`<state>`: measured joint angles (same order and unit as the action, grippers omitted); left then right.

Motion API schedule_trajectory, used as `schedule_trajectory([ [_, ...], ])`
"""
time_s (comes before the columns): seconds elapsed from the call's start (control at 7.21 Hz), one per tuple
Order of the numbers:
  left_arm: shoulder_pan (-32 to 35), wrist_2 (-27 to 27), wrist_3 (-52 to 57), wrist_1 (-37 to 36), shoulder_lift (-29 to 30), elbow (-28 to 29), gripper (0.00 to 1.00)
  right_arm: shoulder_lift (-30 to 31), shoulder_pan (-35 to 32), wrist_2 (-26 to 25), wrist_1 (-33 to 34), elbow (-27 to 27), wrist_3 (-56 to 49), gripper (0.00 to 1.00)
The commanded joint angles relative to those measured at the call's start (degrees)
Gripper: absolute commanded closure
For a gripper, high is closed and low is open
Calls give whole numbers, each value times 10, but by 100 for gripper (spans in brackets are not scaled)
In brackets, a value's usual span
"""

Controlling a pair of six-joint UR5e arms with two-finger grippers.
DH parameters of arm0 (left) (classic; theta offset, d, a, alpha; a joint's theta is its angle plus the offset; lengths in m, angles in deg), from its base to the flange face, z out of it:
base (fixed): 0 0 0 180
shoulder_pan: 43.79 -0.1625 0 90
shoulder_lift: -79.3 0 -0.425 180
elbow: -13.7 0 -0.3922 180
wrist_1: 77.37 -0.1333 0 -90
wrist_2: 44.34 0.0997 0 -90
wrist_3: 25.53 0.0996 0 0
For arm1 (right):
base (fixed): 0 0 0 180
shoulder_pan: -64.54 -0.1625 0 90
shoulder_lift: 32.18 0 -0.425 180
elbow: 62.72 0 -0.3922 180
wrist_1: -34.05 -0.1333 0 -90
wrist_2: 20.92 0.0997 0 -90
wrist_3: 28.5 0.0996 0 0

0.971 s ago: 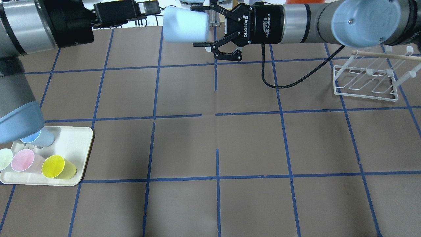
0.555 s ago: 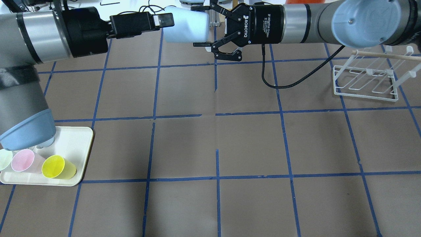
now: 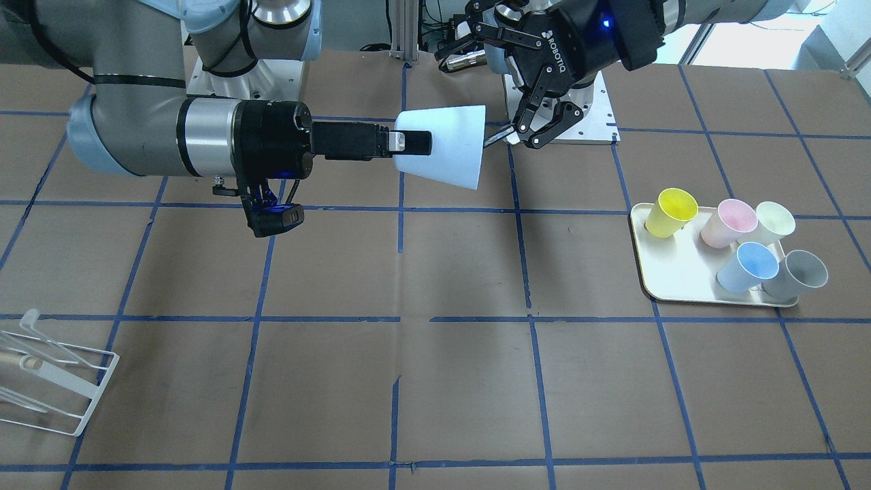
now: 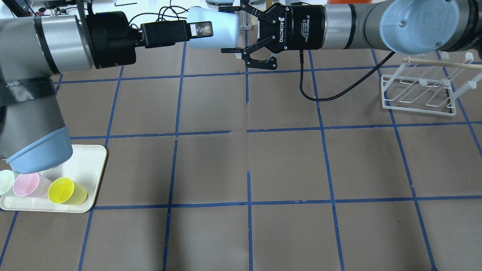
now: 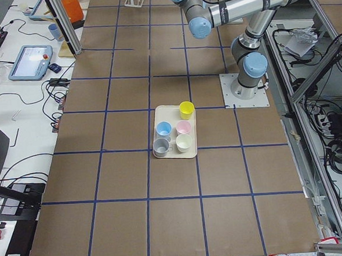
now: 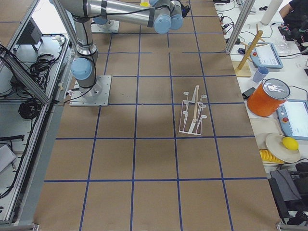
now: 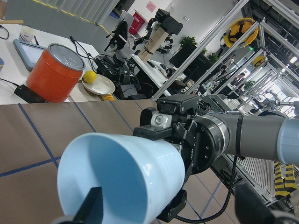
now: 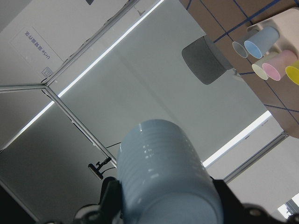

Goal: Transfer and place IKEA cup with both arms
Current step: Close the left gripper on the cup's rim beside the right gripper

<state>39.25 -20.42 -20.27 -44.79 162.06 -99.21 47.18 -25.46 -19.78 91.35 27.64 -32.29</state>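
Observation:
The IKEA cup [image 3: 452,153], a pale blue tumbler, hangs on its side high above the table's far middle. It also shows in the overhead view [image 4: 222,32]. My right gripper [image 4: 227,29] is shut on its narrow base, one finger on the near side and one on the far side. The cup fills the lower middle of the right wrist view [image 8: 159,168]. My left gripper [image 3: 466,102] is open at the cup's wide mouth. In the left wrist view one finger [image 7: 92,207] sits in front of the mouth of the cup [image 7: 140,168], and the other finger is well outside its wall.
A cream tray [image 3: 653,286] on my left holds a yellow cup [image 3: 670,211], a pink cup [image 3: 728,223], a cream cup [image 3: 774,221], a second pale blue cup [image 3: 747,267] and a grey cup [image 3: 796,275]. A white wire rack [image 4: 418,92] stands on my right.
My left arm has swung right and its gripper has reached the cup's mouth. My right gripper and the cup have stayed still.

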Motion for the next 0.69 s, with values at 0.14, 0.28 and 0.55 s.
schedule_trajectory([
  [0.14, 3, 18, -1, -20, 1, 1, 30, 0, 0, 0, 0, 0, 0, 76],
  [0.28, 3, 19, 0, -21, 0, 1, 32, 0, 0, 0, 0, 0, 0, 76],
  [0.55, 3, 21, 1, -31, 0, 9, 39, 0, 0, 0, 0, 0, 0, 76],
])
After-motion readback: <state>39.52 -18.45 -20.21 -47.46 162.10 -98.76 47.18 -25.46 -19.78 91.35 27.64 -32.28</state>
